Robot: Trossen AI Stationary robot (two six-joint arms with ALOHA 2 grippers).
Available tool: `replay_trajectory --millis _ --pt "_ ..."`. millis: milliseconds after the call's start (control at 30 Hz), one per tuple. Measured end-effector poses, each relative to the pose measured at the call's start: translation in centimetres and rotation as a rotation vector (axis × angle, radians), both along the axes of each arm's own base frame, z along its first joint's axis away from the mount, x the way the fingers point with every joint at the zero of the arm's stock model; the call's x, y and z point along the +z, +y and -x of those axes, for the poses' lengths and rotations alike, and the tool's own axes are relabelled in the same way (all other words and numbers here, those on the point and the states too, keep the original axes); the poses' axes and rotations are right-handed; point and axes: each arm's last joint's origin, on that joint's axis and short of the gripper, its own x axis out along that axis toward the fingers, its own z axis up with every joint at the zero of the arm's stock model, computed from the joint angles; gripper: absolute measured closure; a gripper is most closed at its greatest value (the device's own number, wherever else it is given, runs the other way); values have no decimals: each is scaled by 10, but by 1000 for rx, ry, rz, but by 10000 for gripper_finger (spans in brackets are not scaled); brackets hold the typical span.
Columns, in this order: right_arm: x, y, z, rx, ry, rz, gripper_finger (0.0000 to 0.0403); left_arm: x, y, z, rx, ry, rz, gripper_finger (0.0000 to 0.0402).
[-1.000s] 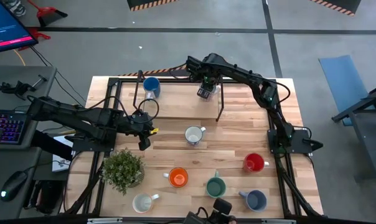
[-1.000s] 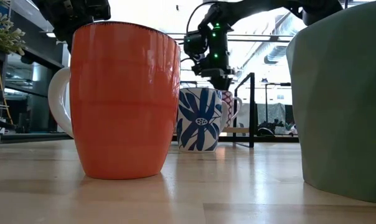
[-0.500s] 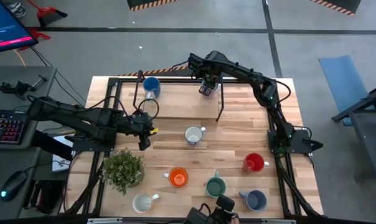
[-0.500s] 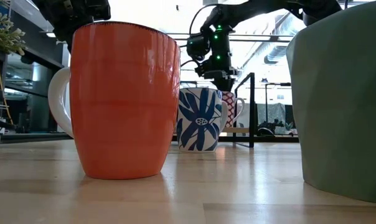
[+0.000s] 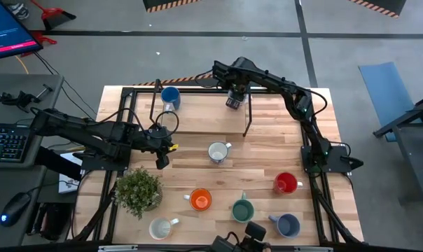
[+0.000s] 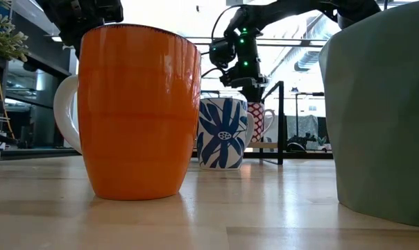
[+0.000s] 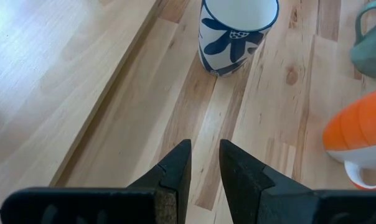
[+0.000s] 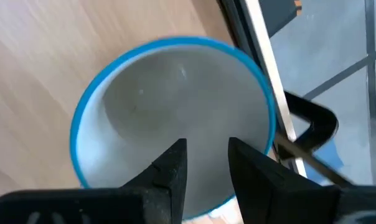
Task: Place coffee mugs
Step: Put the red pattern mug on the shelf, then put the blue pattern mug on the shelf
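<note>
My right gripper (image 5: 232,100) reaches to the table's far edge and is shut on a patterned mug with a blue rim (image 8: 175,118), which shows red-patterned behind the flowered mug in the low view (image 6: 261,119). My left gripper (image 5: 161,159) waits at mid-left with a narrow gap between its fingers (image 7: 205,155), pointing toward the blue-flowered mug (image 7: 238,31). Standing on their bases are the blue mug (image 5: 170,96), flowered mug (image 5: 218,152), red mug (image 5: 286,183), orange mug (image 5: 200,200), green mug (image 5: 242,209), slate-blue mug (image 5: 288,225) and cream mug (image 5: 160,228). My right gripper comes at the patterned mug from above, pointing down, at the rim's edge (image 8: 206,211). Its own fingers (image 8: 172,171) hide whether they are on the wall or the handle. The mug stays upright below the gripper (image 6: 253,97); lifted or on the table, I cannot tell.
A thin black stand (image 5: 248,115) rises beside the held mug. The leafy potted plant (image 5: 138,190) sits at near left. Black frame rails (image 5: 197,89) run along the far edge and both sides. Bare wood lies at far right (image 5: 288,133).
My right gripper has moved a little toward the table's far edge, and the patterned mug has gone with it, still upright.
</note>
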Motion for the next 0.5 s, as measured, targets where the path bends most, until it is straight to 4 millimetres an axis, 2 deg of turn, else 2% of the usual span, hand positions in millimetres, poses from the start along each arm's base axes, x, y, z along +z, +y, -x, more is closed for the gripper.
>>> replay_trajectory --millis 400,500 --pt "0 7 -6 26 -12 9 304 0 0 0 -17 4 -15 328" --pt "8 6 -6 28 -33 22 304 0 0 0 -17 4 -15 328"
